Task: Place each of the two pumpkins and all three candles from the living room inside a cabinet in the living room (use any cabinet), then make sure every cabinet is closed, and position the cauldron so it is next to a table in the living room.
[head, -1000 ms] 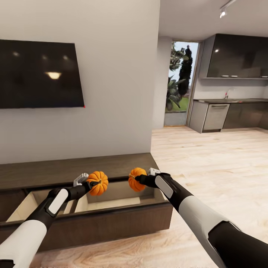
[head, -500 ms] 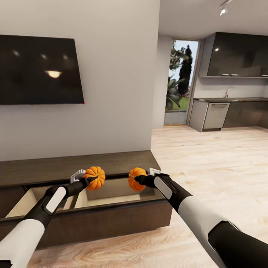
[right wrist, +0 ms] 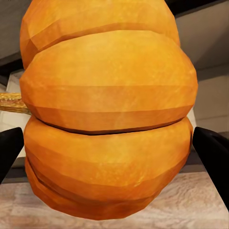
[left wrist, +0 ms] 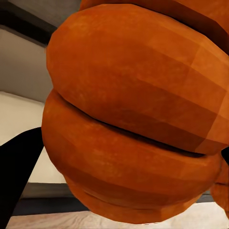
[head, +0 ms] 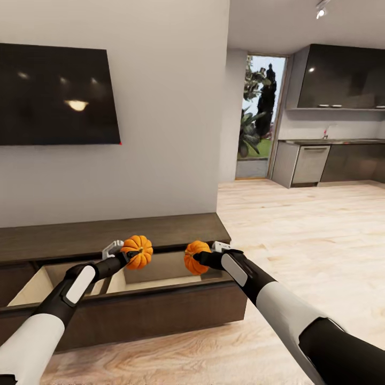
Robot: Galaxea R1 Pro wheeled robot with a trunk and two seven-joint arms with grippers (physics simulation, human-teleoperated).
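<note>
1. Head view: left gripper (head: 130,255) clenched on the left pumpkin (head: 138,252), held in the air over the open drawer (head: 160,280) of the low dark brown cabinet (head: 107,238). Right gripper (head: 200,258) clenched on the right pumpkin (head: 195,257), also over that drawer, near its right end. Pumpkins apart, roughly level. Second open drawer (head: 40,283) to the left, pale wood inside. Wall TV (head: 56,96) above the cabinet; kitchen cupboards (head: 342,80) far right.
2. Left wrist view: ribbed orange left pumpkin (left wrist: 133,119) pressed close to the camera, one dark finger (left wrist: 16,176) at its side, cabinet edge behind.
3. Right wrist view: right pumpkin (right wrist: 107,114) between two dark fingers (right wrist: 212,152), one on each side, touching it; wood floor (right wrist: 114,210) beneath.
</note>
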